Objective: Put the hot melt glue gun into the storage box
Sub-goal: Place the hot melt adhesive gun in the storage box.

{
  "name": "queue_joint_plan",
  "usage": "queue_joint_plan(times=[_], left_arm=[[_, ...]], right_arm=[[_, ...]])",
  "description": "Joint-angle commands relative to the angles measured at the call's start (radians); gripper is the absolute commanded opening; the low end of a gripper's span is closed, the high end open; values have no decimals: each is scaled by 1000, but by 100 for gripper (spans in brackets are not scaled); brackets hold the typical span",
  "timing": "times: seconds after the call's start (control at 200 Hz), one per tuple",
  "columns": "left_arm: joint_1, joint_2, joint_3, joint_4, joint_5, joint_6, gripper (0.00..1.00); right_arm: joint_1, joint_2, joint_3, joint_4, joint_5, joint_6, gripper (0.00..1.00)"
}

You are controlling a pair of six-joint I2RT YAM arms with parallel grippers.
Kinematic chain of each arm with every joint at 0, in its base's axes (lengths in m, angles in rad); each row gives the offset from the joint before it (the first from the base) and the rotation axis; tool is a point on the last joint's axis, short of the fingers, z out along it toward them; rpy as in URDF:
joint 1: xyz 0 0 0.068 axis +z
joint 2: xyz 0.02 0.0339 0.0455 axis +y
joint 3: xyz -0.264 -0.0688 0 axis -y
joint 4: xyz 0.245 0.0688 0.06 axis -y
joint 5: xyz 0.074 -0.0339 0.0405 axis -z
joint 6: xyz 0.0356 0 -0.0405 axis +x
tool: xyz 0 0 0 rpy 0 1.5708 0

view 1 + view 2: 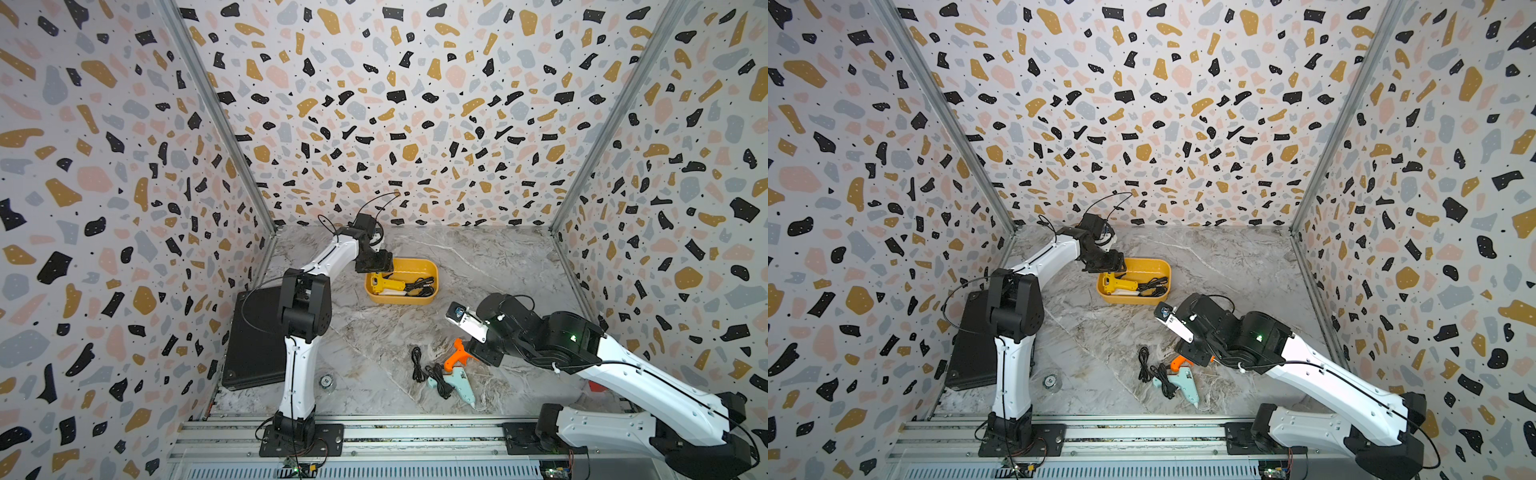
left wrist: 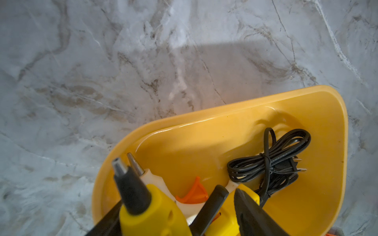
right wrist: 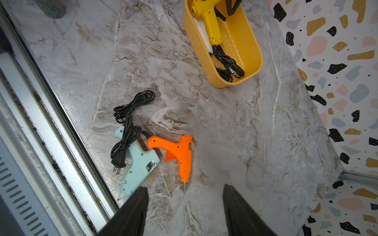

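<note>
Yellow glue gun (image 2: pixel 153 214) lies in the storage box (image 1: pixel 411 268), atop a white gun (image 2: pixel 155 179) beside bundled black cords (image 2: pixel 270 161). The left hand (image 2: pixel 178 195) is spread wide astride it, with no squeeze apparent. The right hand (image 3: pixel 184 187) hovers wide and empty above the bench (image 3: pixel 245 132), near the orange glue gun (image 3: pixel 180 151) and pale blue glue gun (image 3: pixel 139 163).

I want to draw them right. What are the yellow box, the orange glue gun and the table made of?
The storage box looks like glossy plastic: light glints on its inside wall. The orange glue gun looks like matte moulded plastic with screw holes; its pointed tip shines grey, likely metal. The table shows marble veins, but could be a printed marble-look sheet.
</note>
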Motion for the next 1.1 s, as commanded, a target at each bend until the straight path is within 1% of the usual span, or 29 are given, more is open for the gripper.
queue_joint_plan(times=[0.0,0.3,0.601,0.681,0.796,0.971,1.096], left_arm=[[-15,14,53,-18,-32,-2,79],[-25,2,71,-29,-101,-2,87],[-38,-4,92,-45,-152,-2,88],[-41,-4,96,-49,-156,-7,84],[-42,2,95,-62,-158,-15,73],[-47,6,69,-66,-161,-18,61],[-53,2,54,-79,-174,-17,49]], right_arm=[[-6,2,44,-6,-1,-5,64],[-6,-3,43,-6,9,-9,64],[-7,-4,44,-6,26,-8,65],[-7,-6,43,-6,27,-8,65],[-7,-4,42,-6,27,-8,65],[-7,-6,40,-7,26,-7,65],[-9,-7,36,-6,25,-8,64]])
